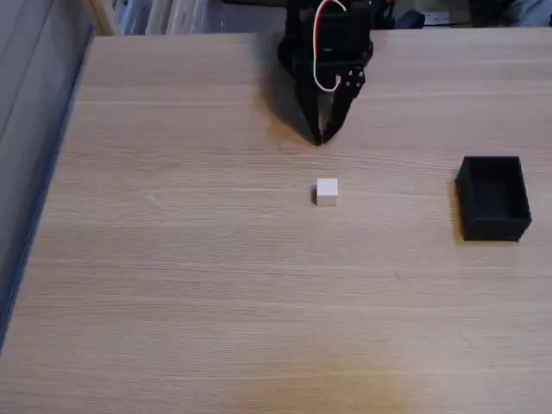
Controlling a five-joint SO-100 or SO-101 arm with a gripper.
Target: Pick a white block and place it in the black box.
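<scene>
A: Item one, the gripper. How is it sitting?

B: It is hanging at the far side of the table in the fixed view, tips pointing down toward the wood. The two fingers are meeting at their tips (no gap showing between them), and they are holding nothing.

A: Item two, the white block?

B: It is lying on the bare table, nearer the camera than the gripper and almost straight below it in the picture, apart from the tips, untouched.

A: Item three, the black box?

B: It is standing at the right of the view, well apart from the block, open side up, nothing showing inside it.

A: So what are we listing under risks?

B: First, I am judging that the fingers are needing to spread before coming down; arriving pinched together, they would be knocking the block away instead of straddling it. Second, the block is wider than the present opening, so a slightly off-centre descent would be landing a finger on top of it or tipping it. Third, the carry to the box is a long one (a weak pinch could be dropping the block short). Fourth, the box walls are thin, and a low approach might be shoving the box.
</scene>
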